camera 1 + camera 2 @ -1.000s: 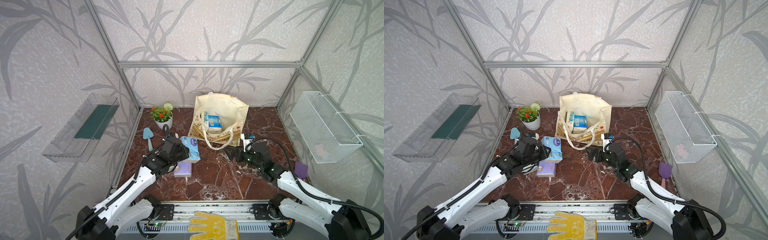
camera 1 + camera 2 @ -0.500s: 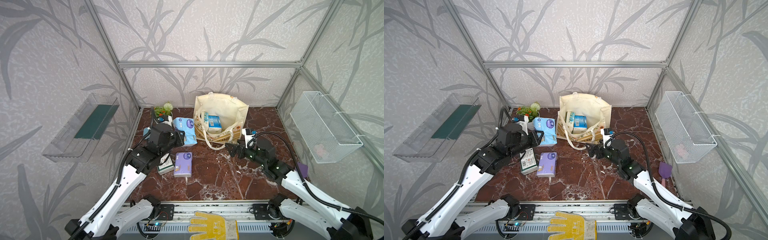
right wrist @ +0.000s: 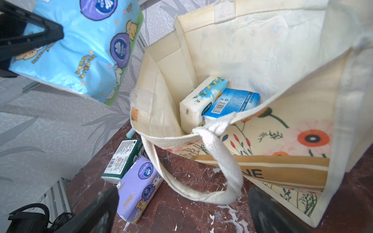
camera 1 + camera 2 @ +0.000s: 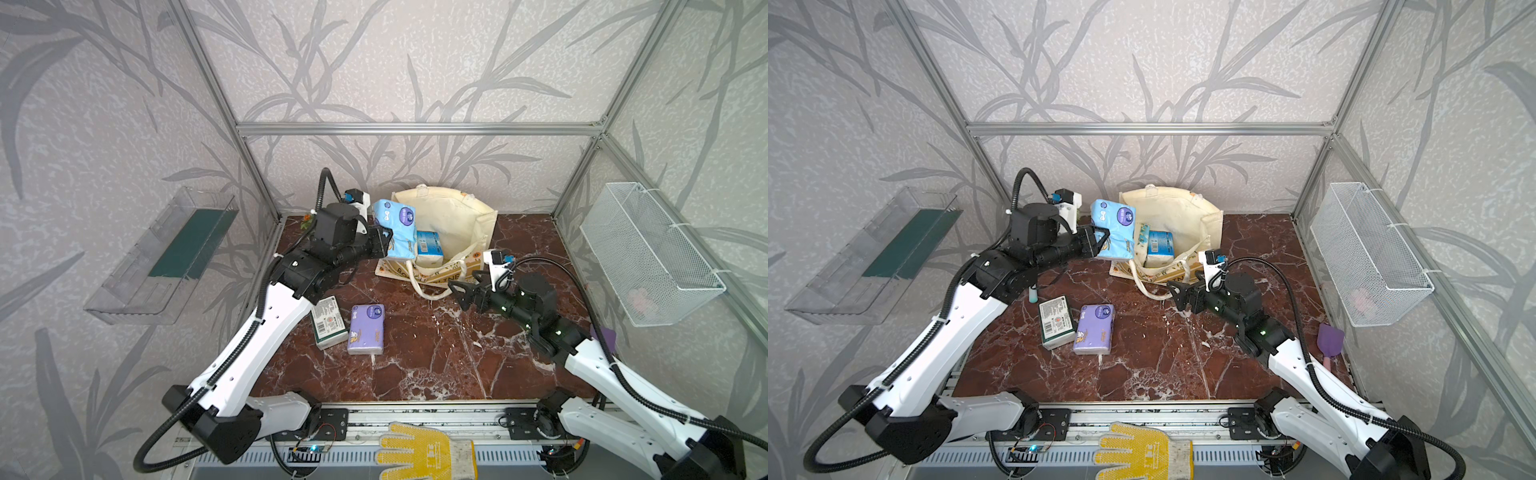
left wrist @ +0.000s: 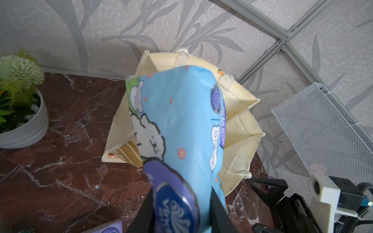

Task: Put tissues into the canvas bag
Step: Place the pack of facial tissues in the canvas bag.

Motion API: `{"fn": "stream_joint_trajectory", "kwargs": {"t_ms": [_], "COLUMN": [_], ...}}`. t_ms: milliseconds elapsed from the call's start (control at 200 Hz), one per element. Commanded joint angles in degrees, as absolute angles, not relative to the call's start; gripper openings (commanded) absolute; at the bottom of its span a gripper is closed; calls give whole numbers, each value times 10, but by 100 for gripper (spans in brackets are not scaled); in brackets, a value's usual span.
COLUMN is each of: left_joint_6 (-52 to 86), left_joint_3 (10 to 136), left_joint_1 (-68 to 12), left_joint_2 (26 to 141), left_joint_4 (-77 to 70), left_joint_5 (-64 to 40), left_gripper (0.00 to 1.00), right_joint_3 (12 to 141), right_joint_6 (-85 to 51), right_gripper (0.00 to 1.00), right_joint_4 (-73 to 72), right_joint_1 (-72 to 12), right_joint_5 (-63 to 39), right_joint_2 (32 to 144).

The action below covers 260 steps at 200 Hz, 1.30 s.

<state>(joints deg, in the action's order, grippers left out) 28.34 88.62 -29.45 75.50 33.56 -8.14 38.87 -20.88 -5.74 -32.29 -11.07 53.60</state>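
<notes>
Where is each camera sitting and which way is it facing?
Top views: high at the front, looking down and back over the marble table; both arms show, left pincer and right pincer included.
Left wrist: on the left arm, facing along its pincer at the gripped blue pack and canvas bag; the right pincer's tip shows too.
Right wrist: on the right arm, looking past its open fingers into the bag's mouth.
Shared: both wrist views show the blue pack and bag.

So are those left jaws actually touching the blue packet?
Touching. The left wrist view shows the blue packet squeezed between the left jaws.
</notes>
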Motion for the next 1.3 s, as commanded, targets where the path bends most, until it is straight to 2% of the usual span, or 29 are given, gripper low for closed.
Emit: {"fn": "stream_joint_trajectory", "kwargs": {"t_ms": [0, 255, 680, 1295], "left_joint_6": [250, 233, 206, 263], "left_joint_3": [949, 1121, 1449, 1442], "left_joint_1": [-293, -300, -333, -353], "left_joint_2": [802, 966, 1222, 1318], "left_joint_4": [309, 342, 541, 583], "left_joint_5": [-131, -189, -156, -168], "left_gripper": [30, 29, 29, 28], "right_joint_3": [410, 419, 435, 421], "right_joint_6": [-191, -179, -182, -219], "right_gripper": [100, 100, 100, 100], "right_joint_4": [-60, -33, 21, 23], "right_joint_1": [-324, -296, -222, -169], "right_joint_5": [-101, -89, -74, -80], "right_joint_2": [537, 525, 518, 519]}}
